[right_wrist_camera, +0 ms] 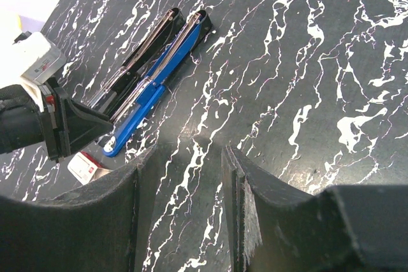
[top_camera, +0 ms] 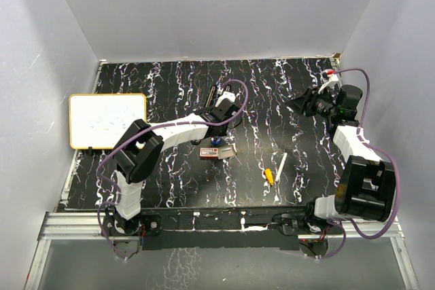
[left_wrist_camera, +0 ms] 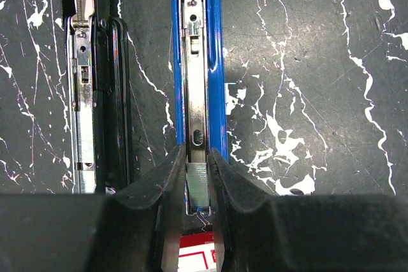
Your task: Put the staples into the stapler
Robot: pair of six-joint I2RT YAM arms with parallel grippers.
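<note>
A short silver staple strip (left_wrist_camera: 196,181) sits at the near end of the metal channel of the blue stapler (left_wrist_camera: 215,81), which lies folded open and flat on the table (top_camera: 285,79). The left claw (left_wrist_camera: 197,152) is pressed almost together, its 2 black fingers (left_wrist_camera: 162,189) pinching the strip from either side right over the channel. The red-and-white staple box (top_camera: 217,152) lies on the table just in front of the stapler's tip, on the robot's side; in the left wrist view a corner of it shows between the fingers, below the strip.

A black stapler (left_wrist_camera: 95,81), also folded open, lies alongside the blue one on its left, and the 2 run parallel, close together. From the right wrist view both staplers stretch away side by side, with the box near their closer ends.

The right claw (right_wrist_camera: 188,154) hangs over bare table well to the right of the staplers, fingers spread with nothing between them.

A white stick and a yellow object lie side by side to the right of the box, apart from it. A white board (top_camera: 107,120) with a yellow edge rests at the table's left side.
</note>
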